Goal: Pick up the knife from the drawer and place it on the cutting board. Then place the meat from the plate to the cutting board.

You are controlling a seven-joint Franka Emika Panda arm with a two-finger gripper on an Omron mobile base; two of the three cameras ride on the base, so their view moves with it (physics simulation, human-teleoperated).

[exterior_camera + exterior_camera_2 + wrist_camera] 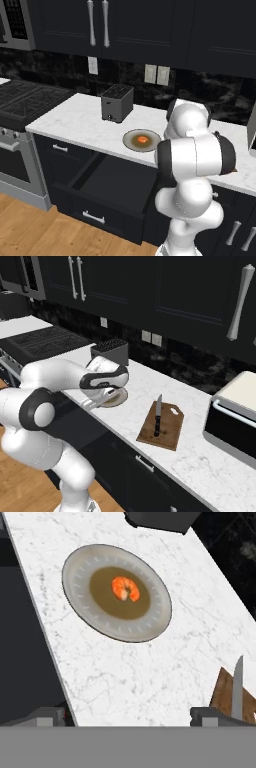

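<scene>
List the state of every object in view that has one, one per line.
drawer: pulled open
knife: lying flat on the cutting board
meat: on the plate, not yet moved
gripper: open, holding nothing
toaster: upright on the counter

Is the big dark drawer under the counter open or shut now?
Open. In the left base view the drawer is pulled far out from the cabinet, its dark inside showing from above. No knife shows inside it; the knife lies on the cutting board.
</scene>
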